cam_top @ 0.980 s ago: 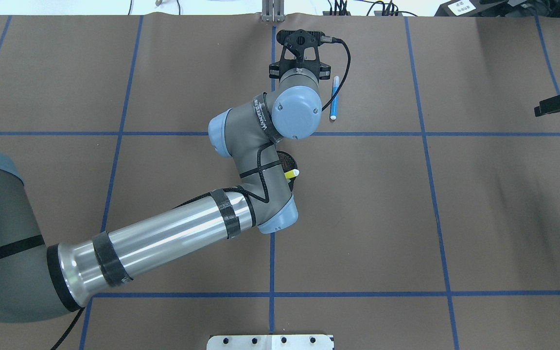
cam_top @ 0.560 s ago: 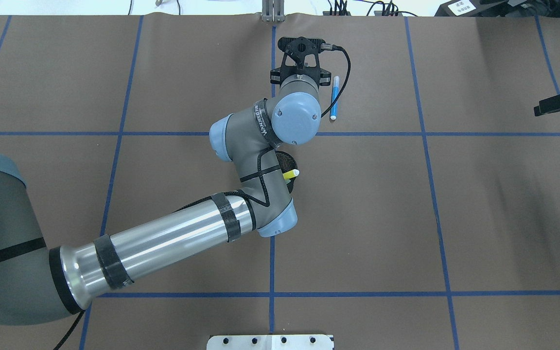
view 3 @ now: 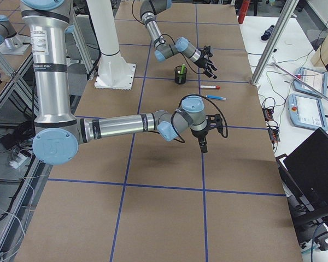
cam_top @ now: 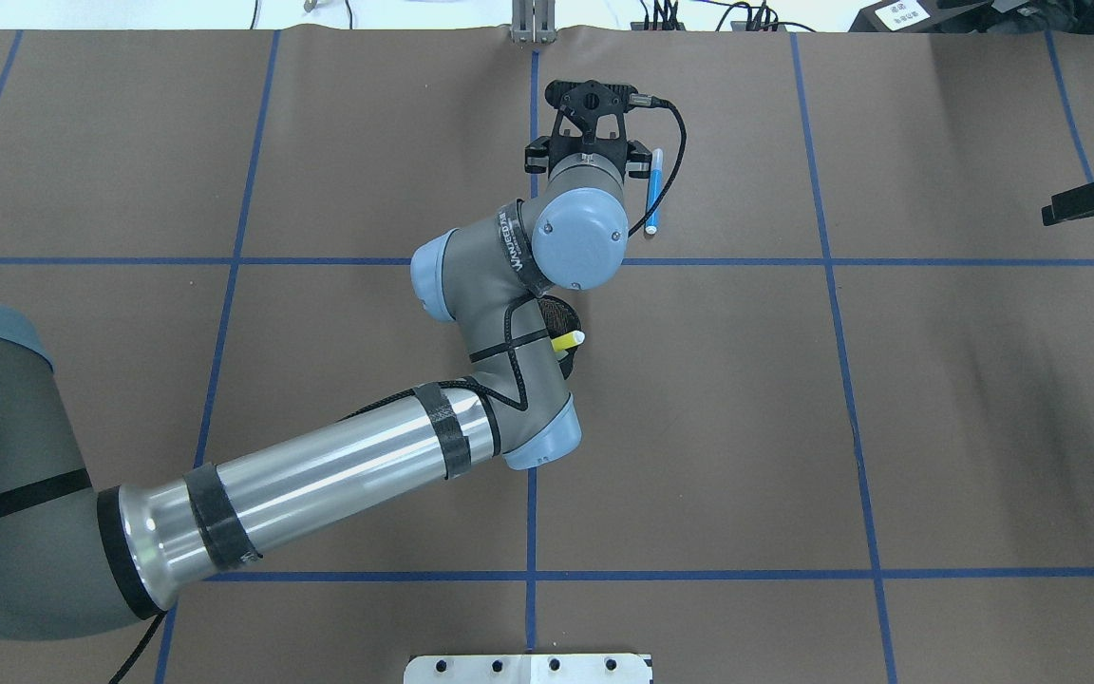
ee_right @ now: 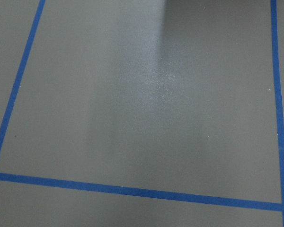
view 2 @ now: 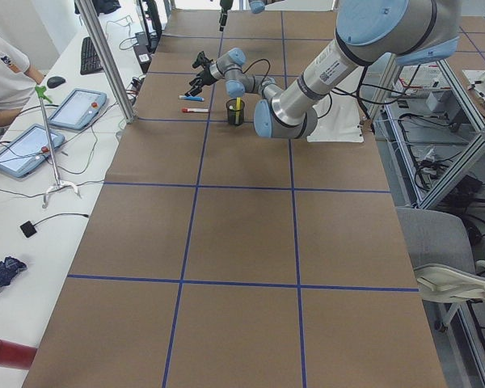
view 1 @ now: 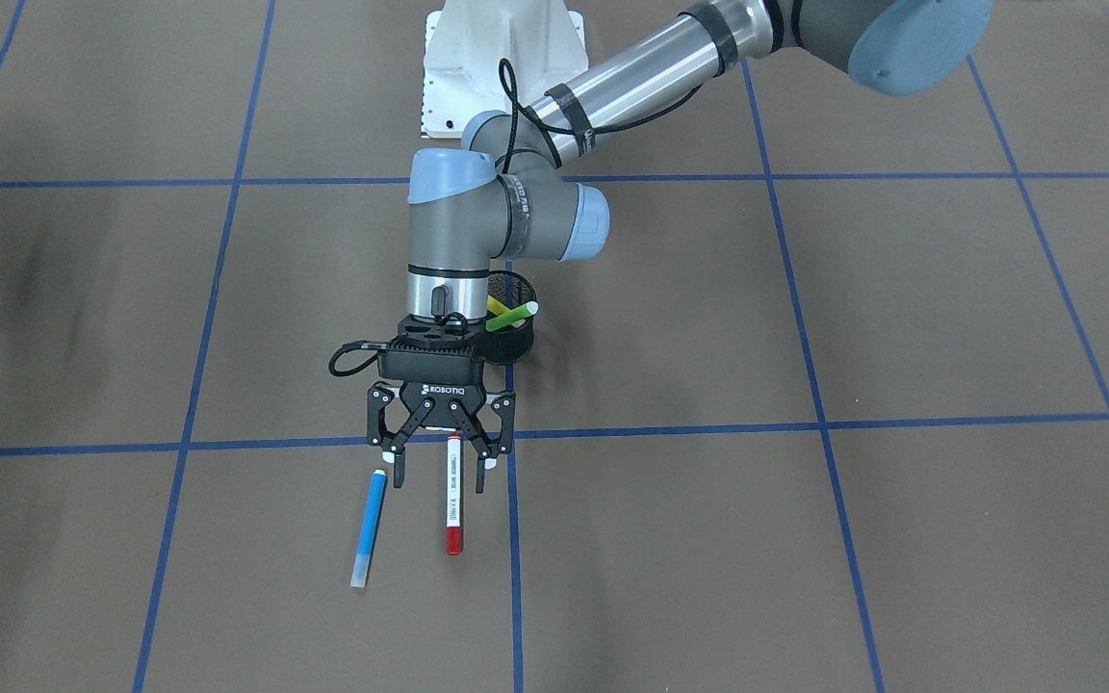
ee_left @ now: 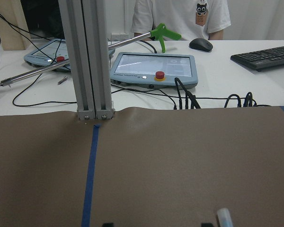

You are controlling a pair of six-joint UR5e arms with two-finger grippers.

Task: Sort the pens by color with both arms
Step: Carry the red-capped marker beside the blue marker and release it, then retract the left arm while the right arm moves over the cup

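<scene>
My left gripper (view 1: 440, 475) is open and points forward at a slant over the table, its fingers on either side of the white-labelled upper end of the red marker (view 1: 454, 520), which lies flat. The blue highlighter (view 1: 369, 517) lies just beside it and also shows in the overhead view (cam_top: 653, 193). The green (view 1: 513, 315) and yellow (view 1: 495, 306) highlighters stand in the black mesh cup (view 1: 516, 342). In the overhead view the left wrist hides the red marker. My right gripper (cam_top: 1091, 202) hangs over bare table far to the right; I cannot tell whether it is open.
The white mounting base (view 1: 502, 67) stands at the robot's edge of the table. A metal post (cam_top: 532, 24) rises at the far edge, beyond the left gripper. Tablets, cables and a seated person are past that edge in the left wrist view.
The left wrist and gripper have drawn slightly back toward the robot over the red marker. The blue highlighter, the cup and the right gripper have not moved.
</scene>
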